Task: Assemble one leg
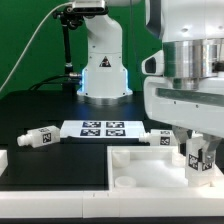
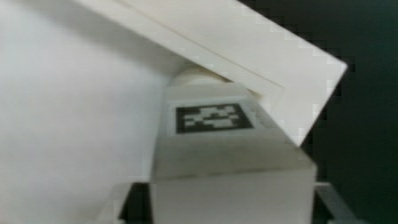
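My gripper [image 1: 198,162] is shut on a leg [image 1: 195,152], a small white block with black-and-white tags. It holds the leg at the exterior view's right, over the large white tray-shaped part [image 1: 130,165]. In the wrist view the leg [image 2: 217,140] runs out from between my dark fingers [image 2: 139,200], and its far end meets a corner of the white tray-shaped part [image 2: 89,90]. My gripper [image 2: 222,208] grips its near end. Two more legs lie on the black table: one at the left [image 1: 40,137] and one just behind the tray-shaped part [image 1: 160,136].
The marker board [image 1: 103,128] lies flat in the middle of the table. The robot base [image 1: 103,70] stands behind it. A white part [image 1: 3,160] shows at the exterior view's left edge.
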Controlling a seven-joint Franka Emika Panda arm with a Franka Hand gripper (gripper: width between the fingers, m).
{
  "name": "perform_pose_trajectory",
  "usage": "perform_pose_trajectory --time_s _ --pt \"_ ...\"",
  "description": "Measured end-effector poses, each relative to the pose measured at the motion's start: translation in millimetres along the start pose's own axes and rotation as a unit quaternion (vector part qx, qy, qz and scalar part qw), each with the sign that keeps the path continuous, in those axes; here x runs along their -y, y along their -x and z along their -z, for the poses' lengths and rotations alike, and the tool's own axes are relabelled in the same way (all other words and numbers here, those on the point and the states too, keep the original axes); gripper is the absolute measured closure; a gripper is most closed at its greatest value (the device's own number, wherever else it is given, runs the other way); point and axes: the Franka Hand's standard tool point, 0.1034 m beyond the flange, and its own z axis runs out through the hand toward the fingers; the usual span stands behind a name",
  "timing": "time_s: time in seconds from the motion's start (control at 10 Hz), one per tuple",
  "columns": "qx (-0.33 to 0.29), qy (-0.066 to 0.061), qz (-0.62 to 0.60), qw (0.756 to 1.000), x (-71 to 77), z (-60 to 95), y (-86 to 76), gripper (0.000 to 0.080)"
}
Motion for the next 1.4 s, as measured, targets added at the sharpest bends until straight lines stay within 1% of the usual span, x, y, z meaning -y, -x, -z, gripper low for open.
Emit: perform_pose_trajectory --time_s 0.1,0.2,0.4,0.5,0.6,0.7,0.8,1.1,1.2,1.3,1.4 --pt "0.01 -0.002 -0.069 0.998 -1.4 0.0 1.3 0.0511" --pt "0.012 -0.002 -0.115 0.993 -2.1 0.2 3.1 0.0511" --pt "0.012 -0.002 -0.098 0.995 -2.4 -0.2 3.0 0.0511" --pt "0.013 -0.002 -0.096 0.995 -2.2 -0.3 4.2 0.0317" --pt "0.009 0.004 0.016 1.0 -2.6 0.3 7.6 0.0207" --pt "0.01 0.006 0.128 0.992 -2.2 2.6 13.2 0.0207" --pt "0.011 0.003 0.15 0.989 -2.0 4.4 16.1 0.0162" --pt "0.01 0.003 0.248 0.969 -3.1 3.0 14.6 0.0152" --pt "0.01 0.003 0.294 0.956 -3.1 2.9 15.1 0.0151" --pt "0.002 0.008 0.445 0.895 -0.3 3.5 20.4 0.0151" --pt "0.003 0.005 0.484 0.875 1.5 4.6 20.3 0.0151"
